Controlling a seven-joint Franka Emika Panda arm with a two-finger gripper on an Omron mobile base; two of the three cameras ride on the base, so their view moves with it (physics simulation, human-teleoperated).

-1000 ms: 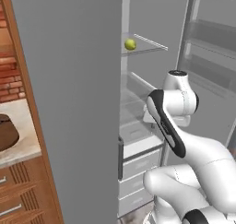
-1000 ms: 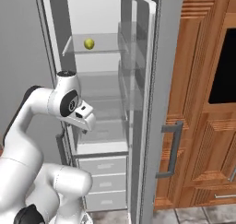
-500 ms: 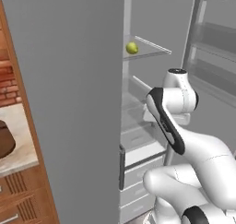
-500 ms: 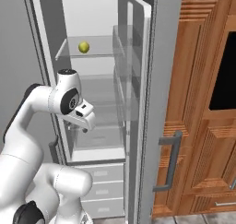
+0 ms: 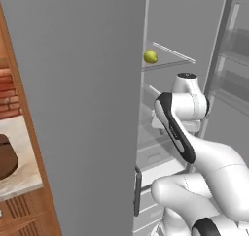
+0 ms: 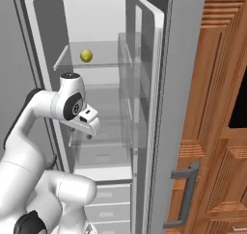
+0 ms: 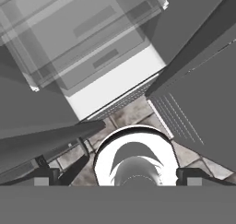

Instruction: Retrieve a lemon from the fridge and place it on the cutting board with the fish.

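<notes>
Lemon [image 5: 150,56] in left base view: sits on an upper glass shelf [image 5: 170,60] inside the open fridge [image 5: 87,109], near the shelf's left front edge. Arm wrist is below it, in front of the next shelf down; pincer itself hidden behind the wrist here. Fruit reads round, no long axis to call. Dark brown cutting board [image 5: 6,157] pokes in at the left edge on the pale counter [image 5: 24,181], well apart from the fridge.

Right base view: lemon [image 6: 86,55] on the same top shelf, left of centre, above the hand and clear of it. Gripper [image 6: 89,133] points down and slightly right, well below the fruit; fingers barely resolve.

Hand view: camera looks down at the drawers [image 7: 87,38] and the tiled floor [image 7: 129,114]. Fingertips [image 7: 41,176] sit at the far left and right bottom corners, so jaws fully spread, nothing between them.
</notes>
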